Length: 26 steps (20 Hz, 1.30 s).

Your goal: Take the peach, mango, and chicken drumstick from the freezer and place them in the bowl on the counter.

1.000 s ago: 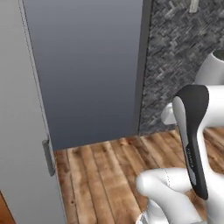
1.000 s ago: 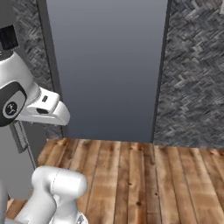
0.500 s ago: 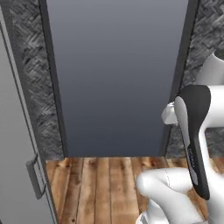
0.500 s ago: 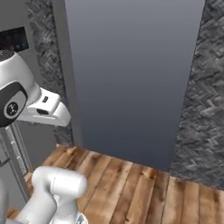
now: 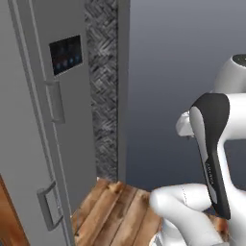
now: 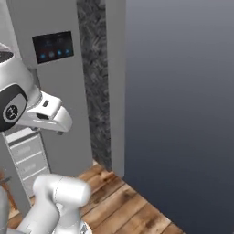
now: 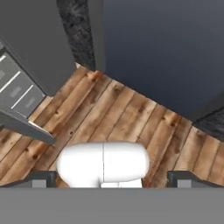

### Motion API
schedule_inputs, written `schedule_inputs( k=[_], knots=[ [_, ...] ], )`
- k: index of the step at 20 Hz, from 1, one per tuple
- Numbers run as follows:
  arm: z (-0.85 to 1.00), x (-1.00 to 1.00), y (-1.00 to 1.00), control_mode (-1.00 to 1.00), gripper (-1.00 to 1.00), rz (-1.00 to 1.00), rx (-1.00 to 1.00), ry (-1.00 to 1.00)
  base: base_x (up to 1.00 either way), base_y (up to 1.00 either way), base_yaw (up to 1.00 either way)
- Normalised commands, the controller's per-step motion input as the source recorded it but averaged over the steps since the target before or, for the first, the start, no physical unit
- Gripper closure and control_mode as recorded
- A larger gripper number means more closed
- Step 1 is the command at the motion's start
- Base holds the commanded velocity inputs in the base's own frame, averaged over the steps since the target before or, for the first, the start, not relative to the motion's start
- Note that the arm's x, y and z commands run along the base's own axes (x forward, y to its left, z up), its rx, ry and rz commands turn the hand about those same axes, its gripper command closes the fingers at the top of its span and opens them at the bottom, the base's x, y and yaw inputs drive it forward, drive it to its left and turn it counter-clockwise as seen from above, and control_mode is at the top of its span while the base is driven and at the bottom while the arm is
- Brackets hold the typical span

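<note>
my two-finger gripper (image 7: 112,179) points down at the floor in the hand view, its two dark finger tips (image 7: 38,179) far apart at the bottom corners, jaws spread wide with nothing between them.

below the gripper lies a brown wooden plank floor (image 7: 131,118) with visible knots. at the left of the hand view i see pale grey drawer fronts (image 7: 17,89) inside an opened compartment, with a thin grey edge jutting out below them; that looks like the tall narrow grey freezer (image 6: 25,157), and the right base view shows the same grey drawers low on the left, behind my arm. i cannot make out the peach, mango or drumstick anywhere inside it from these angles.

further out stands the wider grey fridge door (image 5: 43,144) with a dark touch screen (image 5: 66,54) near its top. the screen shows small bluish icons, but they are too blurred for me to read any writing or brand. two grey bar handles (image 5: 49,209) sit on the doors in the left base view.

beside the fridge runs a strip of dark grey herringbone tiled wall (image 5: 102,86), and then a large flat blue-grey panel (image 6: 183,105) that takes up the right of both base views.

there is faint pale lettering on my arm's black forearm cover in the left base view, too small to read.
</note>
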Motion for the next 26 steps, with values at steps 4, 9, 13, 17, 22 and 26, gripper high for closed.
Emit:
schedule_inputs(
  k=[4, 9, 13, 17, 22, 26],
  knots=[
    [0.0, 0.0, 0.0, 1.0, -1.0, 0.0, 0.0, 0.0, 0.74, -0.5, 0.74],
    [0.0, 0.0, 0.0, 1.0, -1.0, 0.0, 0.0, 0.0, 0.21, -0.65, 0.77],
    [0.0, 0.0, 0.0, 1.0, -1.0, 0.0, 0.0, 0.0, 0.13, -0.33, 0.85],
    [0.0, 0.0, 0.0, 1.0, -1.0, 0.0, 0.0, 0.0, 0.34, -0.22, 0.89],
    [0.0, 0.0, 0.0, 1.0, -1.0, 0.0, 0.0, 0.0, 0.52, -0.24, 0.56],
    [0.0, 0.0, 0.0, 1.0, -1.0, 0.0, 0.0, 0.0, 0.66, -0.29, 0.16]
  ],
)
